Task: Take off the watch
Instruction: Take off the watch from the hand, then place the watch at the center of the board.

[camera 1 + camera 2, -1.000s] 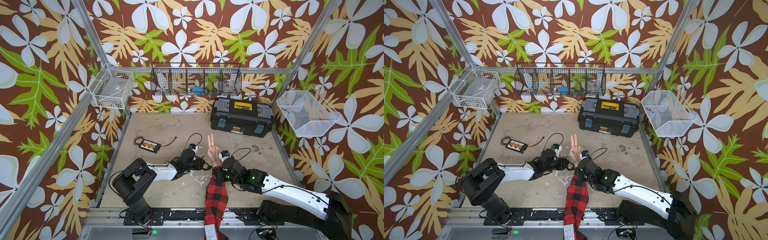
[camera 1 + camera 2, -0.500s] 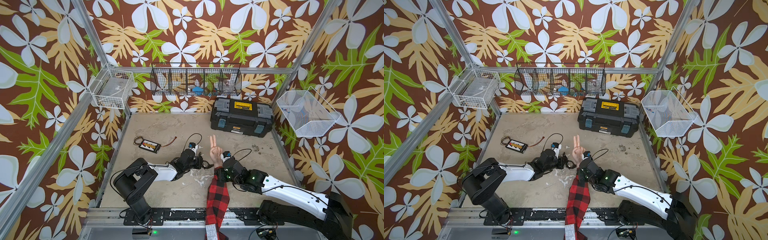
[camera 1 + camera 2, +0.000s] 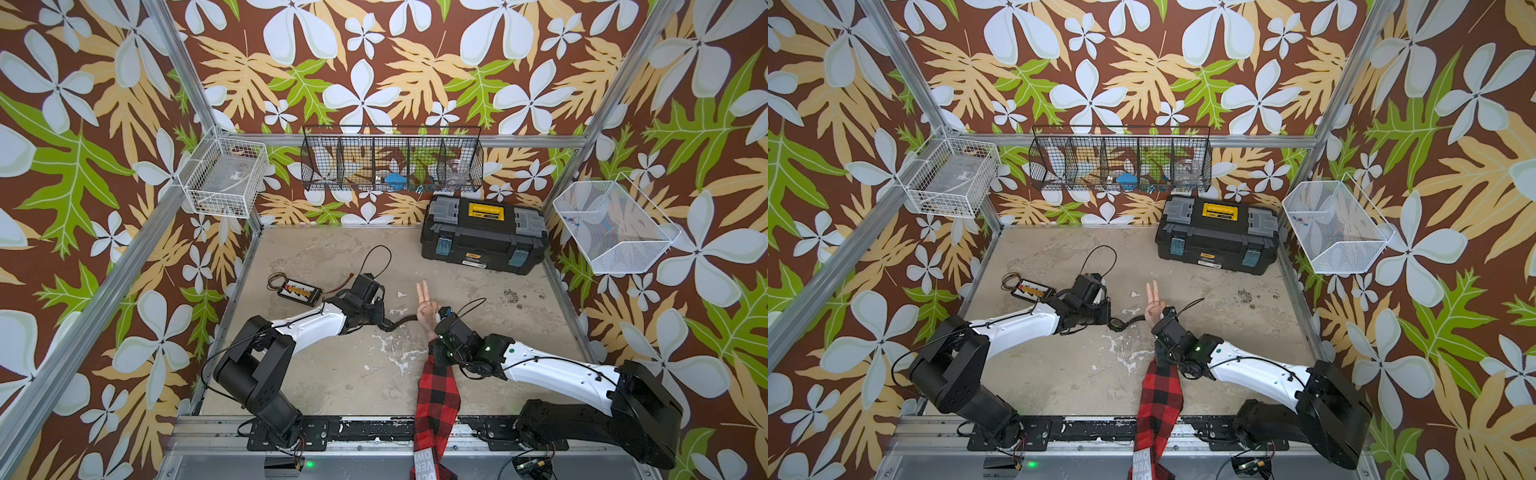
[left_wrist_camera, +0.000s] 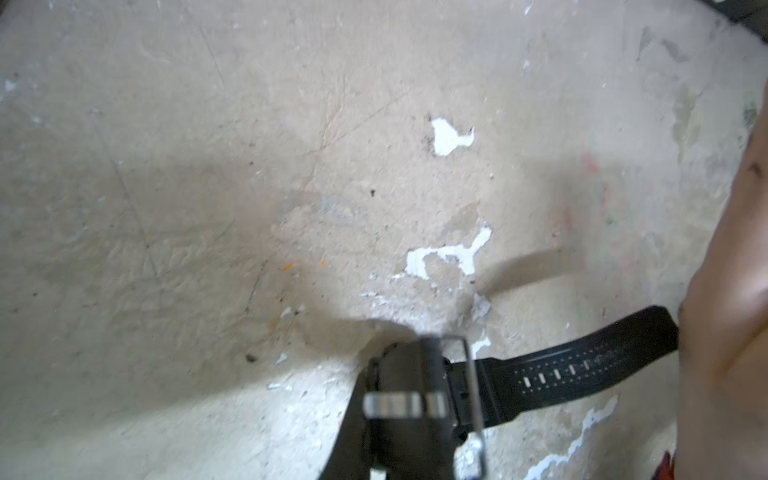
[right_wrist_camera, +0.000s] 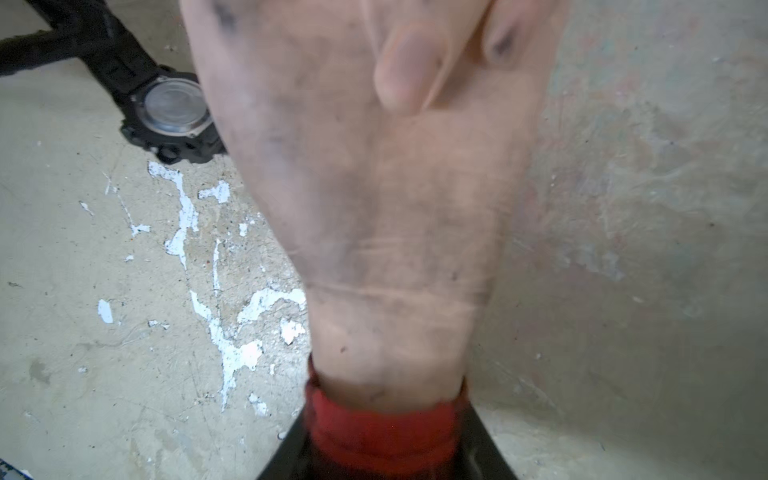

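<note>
The cell is enclosed by walls papered in brown with white flowers and green and tan leaves (image 3: 374, 62), braced by slim aluminium frame posts (image 3: 183, 70). Its floor is formed by a beige, concrete-like tabletop (image 3: 332, 374), scuffed and flecked with white chipped patches. A black plastic toolbox with a yellow handle (image 3: 482, 235) is set at the back right. A long black wire basket with compartments (image 3: 316, 166) is hung on the back wall, a white mesh basket (image 3: 623, 249) on the right wall and a smaller white wire basket (image 3: 224, 199) on the left. A red-and-black checked fabric sleeve (image 3: 436, 395) is laid from the front edge toward the middle, and a pale hand with two fingers raised (image 3: 428, 311) is extended from its cuff. A flat black-and-white board with yellow connectors (image 3: 300, 291) is seen near the left edge. The right gripper (image 3: 435, 347) is closed on the sleeve just below the wrist, its dark fingers (image 5: 291, 461) being pressed against both sides of the cuff. The left gripper (image 3: 380, 323) is clamped tight on one end of the small black wristwatch with a round case and rubbery strap (image 3: 401, 322). The watch is found off the wrist, stretched low over the tabletop between the left gripper and the heel of the hand; its perforated strap (image 4: 561, 374) is seen reaching the hand, though contact there cannot be told.
</note>
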Robot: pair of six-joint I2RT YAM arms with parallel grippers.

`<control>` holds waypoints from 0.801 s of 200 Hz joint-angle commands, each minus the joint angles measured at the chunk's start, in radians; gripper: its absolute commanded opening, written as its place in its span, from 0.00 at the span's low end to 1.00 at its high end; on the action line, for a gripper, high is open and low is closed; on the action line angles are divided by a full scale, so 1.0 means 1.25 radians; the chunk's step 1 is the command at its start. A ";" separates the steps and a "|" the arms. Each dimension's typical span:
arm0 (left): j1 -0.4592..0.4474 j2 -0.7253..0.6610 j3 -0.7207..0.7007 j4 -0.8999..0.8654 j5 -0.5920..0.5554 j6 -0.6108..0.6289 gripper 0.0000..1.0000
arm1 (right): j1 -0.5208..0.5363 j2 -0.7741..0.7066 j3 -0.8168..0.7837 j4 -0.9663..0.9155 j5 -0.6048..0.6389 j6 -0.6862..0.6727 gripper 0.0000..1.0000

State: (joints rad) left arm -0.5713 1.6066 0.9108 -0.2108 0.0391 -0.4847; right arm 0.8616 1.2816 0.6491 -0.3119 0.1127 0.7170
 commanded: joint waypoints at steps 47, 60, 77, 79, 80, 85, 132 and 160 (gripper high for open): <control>0.105 -0.031 -0.026 -0.241 0.033 0.077 0.05 | -0.009 0.107 0.039 0.054 0.025 -0.041 0.20; 0.139 -0.039 -0.036 -0.250 0.041 0.086 0.05 | -0.012 0.124 0.041 0.051 0.028 -0.041 0.20; 0.173 -0.050 -0.043 -0.266 0.037 0.099 0.06 | -0.014 0.135 0.041 0.054 0.036 -0.042 0.21; 0.176 -0.050 -0.043 -0.267 0.035 0.100 0.06 | -0.014 0.137 0.041 0.055 0.037 -0.042 0.21; 0.177 -0.051 -0.043 -0.268 0.034 0.099 0.06 | -0.015 0.137 0.041 0.055 0.037 -0.042 0.21; 0.182 -0.052 -0.041 -0.271 0.036 0.100 0.06 | -0.016 0.140 0.039 0.056 0.039 -0.043 0.22; 0.193 -0.003 0.029 -0.336 0.065 0.142 0.12 | -0.028 0.178 0.051 0.064 0.037 -0.046 0.27; 0.196 0.029 0.066 -0.379 0.053 0.167 0.18 | -0.031 0.189 0.066 0.059 0.031 -0.049 0.34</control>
State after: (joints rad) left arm -0.3305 1.6222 0.9665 -0.6067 0.1097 -0.3202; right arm 0.8272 1.4998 0.7246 -0.2337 0.0914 0.6796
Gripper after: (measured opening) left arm 0.158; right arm 0.390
